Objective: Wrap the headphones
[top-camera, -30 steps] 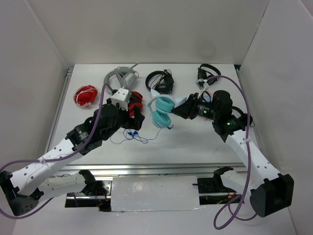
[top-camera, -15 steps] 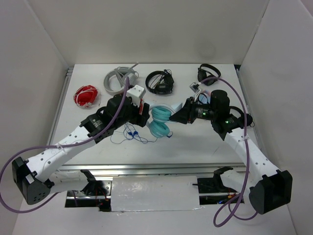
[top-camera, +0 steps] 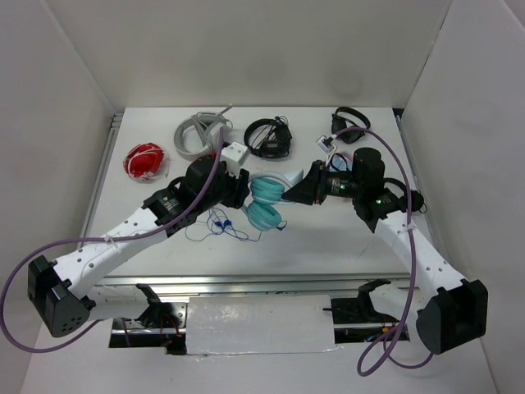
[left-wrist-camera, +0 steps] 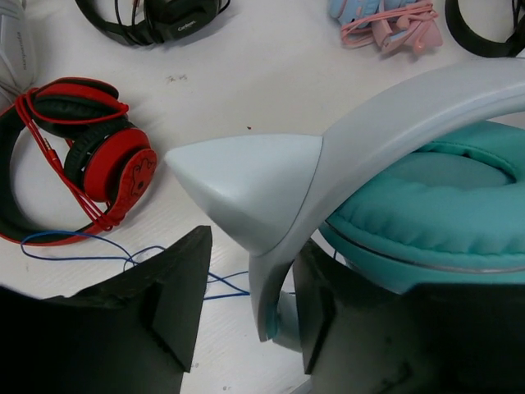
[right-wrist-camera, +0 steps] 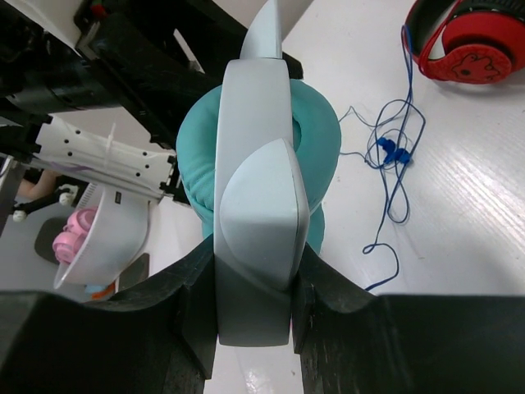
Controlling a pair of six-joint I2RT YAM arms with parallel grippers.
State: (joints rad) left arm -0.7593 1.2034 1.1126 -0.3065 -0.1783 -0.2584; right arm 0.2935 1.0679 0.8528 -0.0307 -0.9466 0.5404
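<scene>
Teal headphones just on the near side of the black headphones, cups stacked, white band running lengthwise between the grippers, right gripper clamped on the band, left gripper parted, loosely straddling its end, blue cable nearer still.

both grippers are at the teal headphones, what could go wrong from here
1. The right gripper is clamped on the white band of the teal headphones, but the left gripper only straddles it with a gap on one side; a right release now could let them tip or drop.
2. The blue cable lies in loose loops beside the red-and-black headphones; pulling it could snag or drag them.
</scene>
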